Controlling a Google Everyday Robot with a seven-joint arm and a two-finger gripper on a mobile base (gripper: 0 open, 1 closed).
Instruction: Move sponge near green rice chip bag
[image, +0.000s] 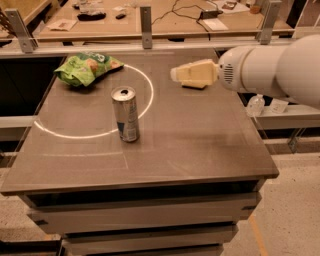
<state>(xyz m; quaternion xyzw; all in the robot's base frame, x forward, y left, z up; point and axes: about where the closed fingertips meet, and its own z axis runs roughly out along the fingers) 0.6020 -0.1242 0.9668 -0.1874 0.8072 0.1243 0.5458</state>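
Camera view, the only one I am working from:

- I am seeing the gripper (179, 74) hanging over the far right part of the table (200, 150), with the arm reaching in from the right
- I am not able to tell whether it is open or closed, as its cream body is blocking that from here
- The sponge (193, 85) is lying on the table behind it, with only a thin pale edge showing below the gripper; I cannot tell if they are touching
- The green rice chip bag (86, 67) is sitting at the far left, well apart from the sponge
- The can (125, 114) is standing upright between them, nearer the front, on the white ring (150, 95) marked on the table

I am judging this as the reach-and-grasp step, with the sponge not yet carried. Next I am expecting to need a descent, a firm close on the foam, then a leftward carry passing behind the can
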